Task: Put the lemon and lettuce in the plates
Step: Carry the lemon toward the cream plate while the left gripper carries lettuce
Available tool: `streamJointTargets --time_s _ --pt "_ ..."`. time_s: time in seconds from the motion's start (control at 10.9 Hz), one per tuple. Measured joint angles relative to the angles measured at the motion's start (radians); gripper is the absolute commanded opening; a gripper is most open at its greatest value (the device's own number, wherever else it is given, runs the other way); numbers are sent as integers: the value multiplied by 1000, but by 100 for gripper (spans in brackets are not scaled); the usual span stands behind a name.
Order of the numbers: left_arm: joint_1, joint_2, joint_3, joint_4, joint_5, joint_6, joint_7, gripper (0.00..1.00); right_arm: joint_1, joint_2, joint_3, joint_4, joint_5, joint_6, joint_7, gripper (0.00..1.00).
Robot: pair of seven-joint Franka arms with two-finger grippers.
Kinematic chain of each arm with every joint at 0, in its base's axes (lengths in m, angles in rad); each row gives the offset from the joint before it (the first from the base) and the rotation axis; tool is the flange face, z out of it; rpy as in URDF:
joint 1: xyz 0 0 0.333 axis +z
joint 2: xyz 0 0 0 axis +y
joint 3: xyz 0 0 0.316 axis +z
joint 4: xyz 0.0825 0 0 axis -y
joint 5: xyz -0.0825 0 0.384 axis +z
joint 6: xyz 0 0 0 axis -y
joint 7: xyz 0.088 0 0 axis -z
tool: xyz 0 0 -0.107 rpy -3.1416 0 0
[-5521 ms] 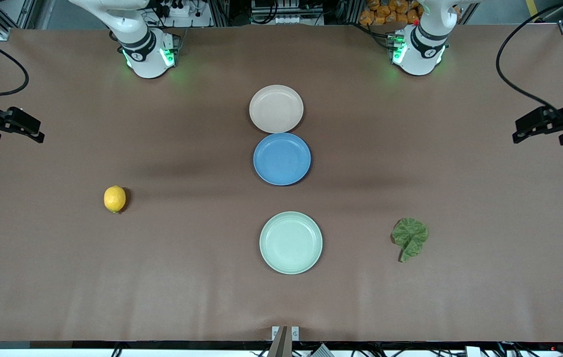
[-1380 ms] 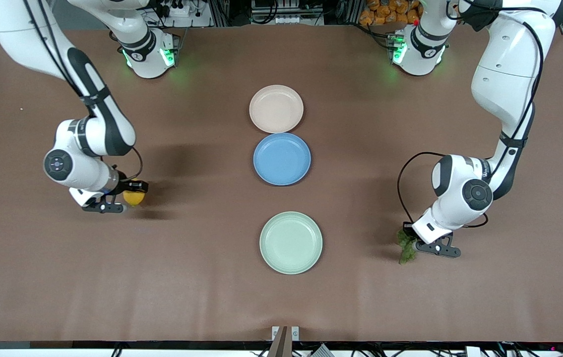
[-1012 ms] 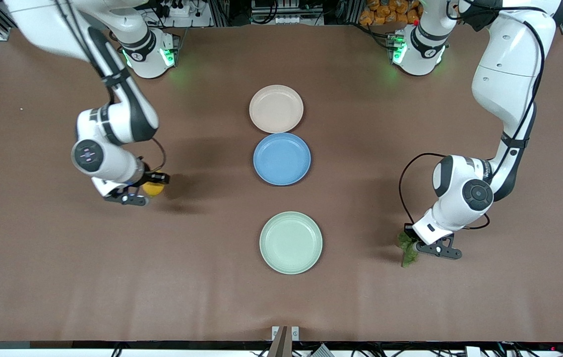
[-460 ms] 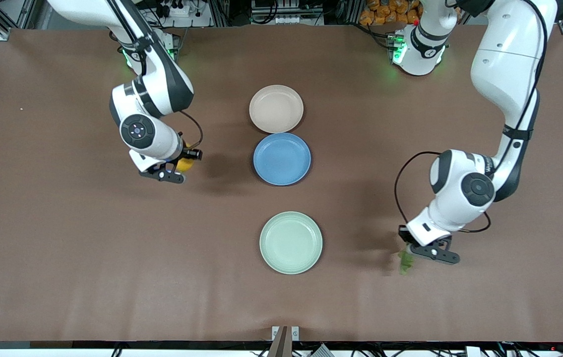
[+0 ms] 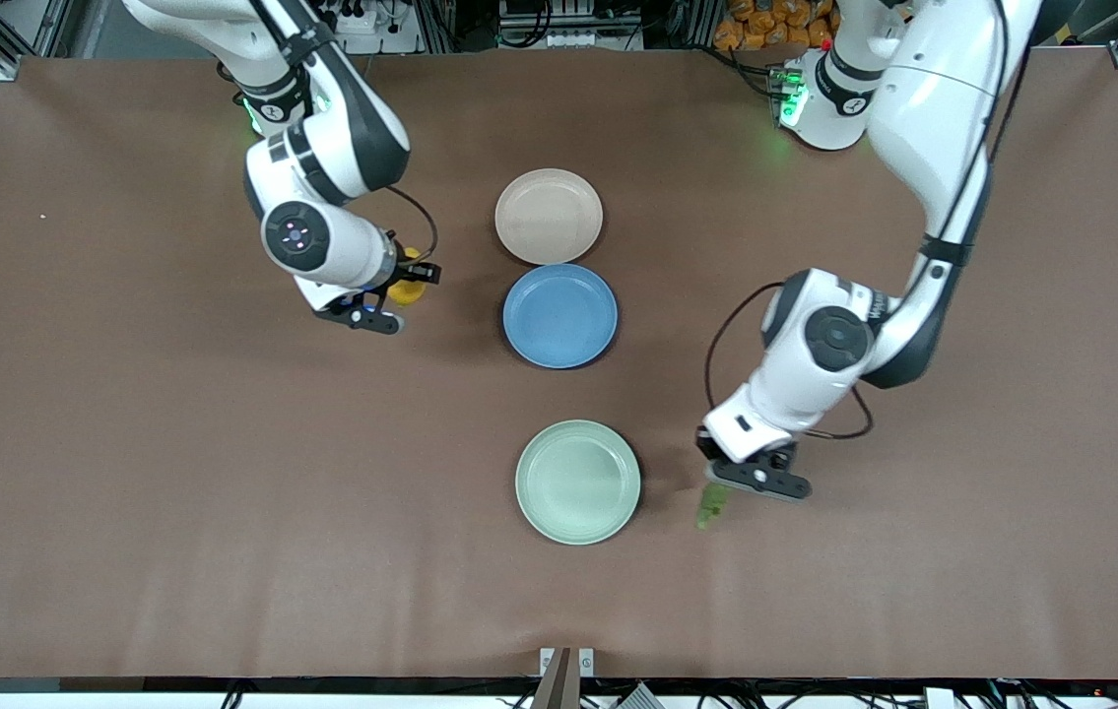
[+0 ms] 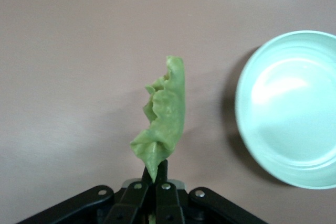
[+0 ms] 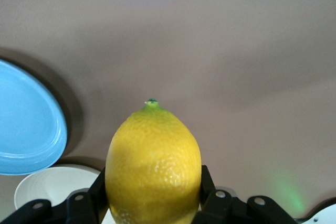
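Note:
My right gripper is shut on the yellow lemon and holds it above the table beside the blue plate, on the right arm's end. In the right wrist view the lemon sits between the fingers. My left gripper is shut on the stem of the green lettuce, which hangs folded just beside the mint-green plate. In the left wrist view the lettuce hangs from the gripper next to the mint plate. The beige-pink plate lies farthest from the front camera.
A blue plate lies between the beige-pink and mint plates, touching the beige-pink one. It shows in the right wrist view with the beige-pink plate. The three plates form a row down the table's middle.
My right gripper has carried the lemon toward the row of plates and farther from the front camera. My left gripper has carried the lettuce sideways to just beside the mint plate.

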Motion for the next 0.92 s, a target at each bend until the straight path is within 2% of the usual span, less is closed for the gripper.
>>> streamJointTargets --time_s 0.37,0.55,0.83,0.92 --pt "-115 0 15 24 0 1 -220 0 162 1 1 -12 16 77 221 3" --pt "-186 8 60 40 35 1 -280 0 239 5 1 -34 53 141 304 3" --pt "-288 52 125 52 53 38 -340 0 346 45 1 -48 59 255 455 3" --pt "-315 73 144 56 53 65 -359 0 385 74 1 -52 59 307 499 6"
